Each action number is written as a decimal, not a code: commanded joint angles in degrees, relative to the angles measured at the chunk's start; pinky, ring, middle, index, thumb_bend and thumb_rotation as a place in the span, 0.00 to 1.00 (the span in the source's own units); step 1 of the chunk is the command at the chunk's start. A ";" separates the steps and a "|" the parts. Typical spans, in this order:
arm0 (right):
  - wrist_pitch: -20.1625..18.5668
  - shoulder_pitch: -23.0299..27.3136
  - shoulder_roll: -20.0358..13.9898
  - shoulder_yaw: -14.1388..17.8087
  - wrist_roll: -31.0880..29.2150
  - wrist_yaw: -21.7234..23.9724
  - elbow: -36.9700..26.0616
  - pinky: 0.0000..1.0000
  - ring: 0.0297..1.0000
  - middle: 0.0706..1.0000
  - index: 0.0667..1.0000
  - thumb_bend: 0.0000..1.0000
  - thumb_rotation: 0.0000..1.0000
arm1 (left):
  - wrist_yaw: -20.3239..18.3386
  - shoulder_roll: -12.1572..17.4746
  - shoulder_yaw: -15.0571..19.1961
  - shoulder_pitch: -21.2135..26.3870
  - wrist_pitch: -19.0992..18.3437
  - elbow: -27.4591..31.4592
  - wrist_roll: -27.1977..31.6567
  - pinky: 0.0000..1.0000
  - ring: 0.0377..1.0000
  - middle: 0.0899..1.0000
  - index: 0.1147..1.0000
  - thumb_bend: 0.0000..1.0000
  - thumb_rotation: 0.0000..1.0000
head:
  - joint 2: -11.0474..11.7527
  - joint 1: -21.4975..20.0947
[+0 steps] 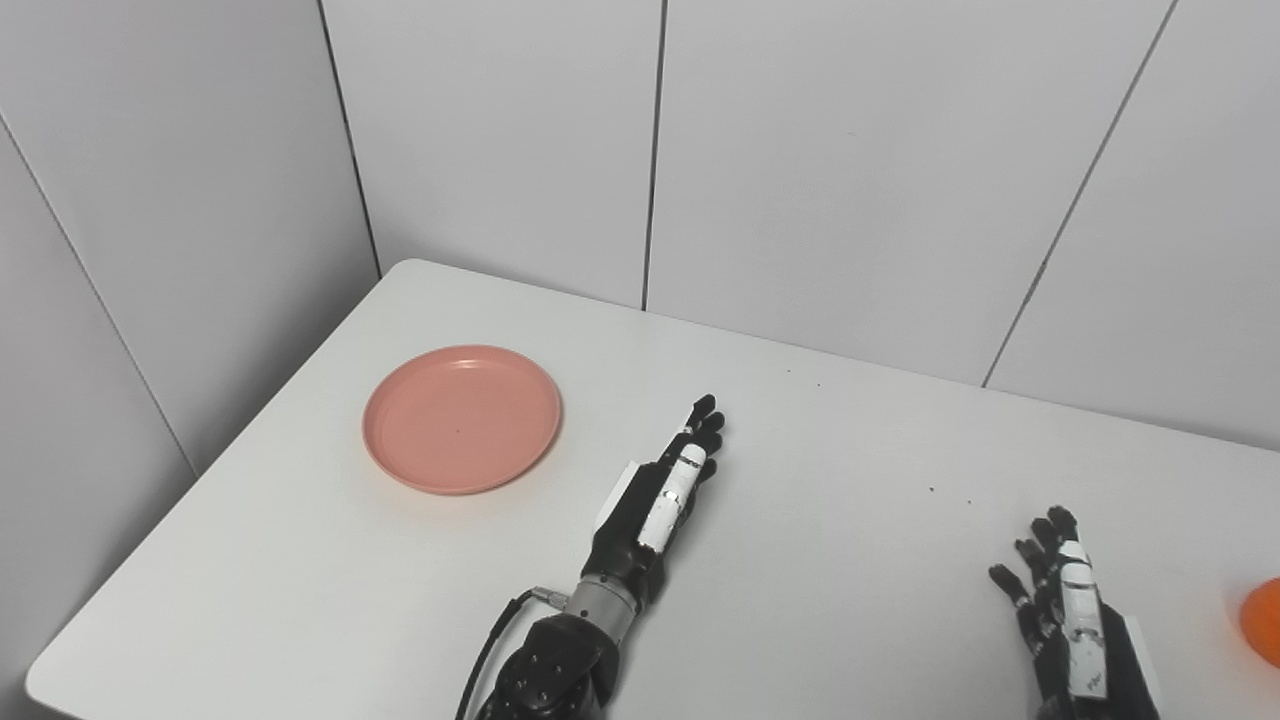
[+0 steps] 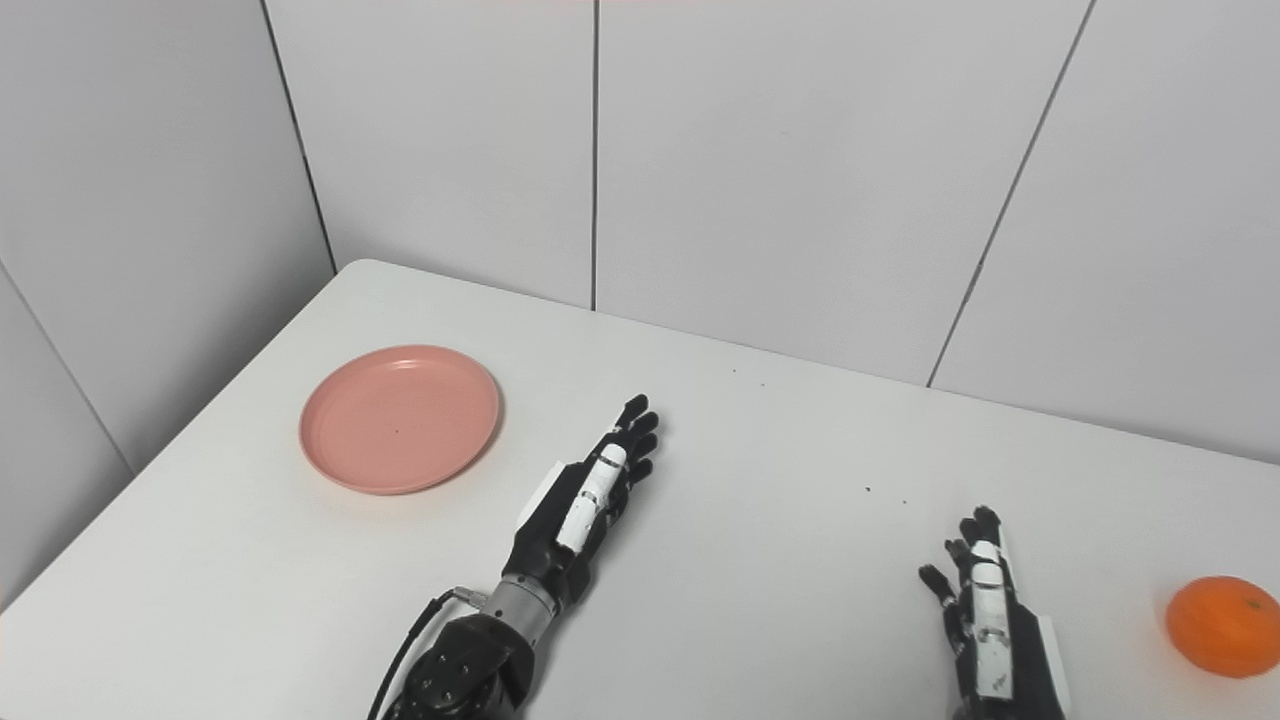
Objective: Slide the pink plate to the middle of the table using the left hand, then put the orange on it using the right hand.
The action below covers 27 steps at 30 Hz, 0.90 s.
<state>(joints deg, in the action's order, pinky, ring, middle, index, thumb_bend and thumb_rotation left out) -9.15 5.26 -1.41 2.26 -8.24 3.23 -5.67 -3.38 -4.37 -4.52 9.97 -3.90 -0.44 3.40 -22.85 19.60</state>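
The pink plate (image 1: pixel 462 418) lies empty on the left part of the white table (image 1: pixel 820 480). My left hand (image 1: pixel 662 493) is open, fingers stretched out flat, a little to the right of the plate and not touching it. The orange (image 2: pixel 1224 626) sits at the table's right side, near the front edge; it is cut off at the right border of the left eye view (image 1: pixel 1264 620). My right hand (image 2: pixel 980 610) is open and empty at the lower right, some way left of the orange.
White panelled walls (image 1: pixel 800 150) close in the table at the back and on the left. The table's left edge (image 1: pixel 210 480) runs diagonally close to the plate.
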 commanded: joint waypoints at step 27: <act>-0.02 0.84 -0.55 0.27 -0.75 0.19 -1.90 1.00 1.00 1.00 1.00 0.15 1.00 | -0.05 7.11 5.04 12.06 -12.57 17.32 0.08 1.00 0.97 0.98 0.97 0.41 1.00 | 0.28 2.45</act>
<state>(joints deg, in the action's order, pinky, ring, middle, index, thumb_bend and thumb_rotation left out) -9.22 5.29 -1.63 2.25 -8.78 3.28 -5.77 -3.39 1.87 0.12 19.50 -16.27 14.36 3.45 -22.50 21.97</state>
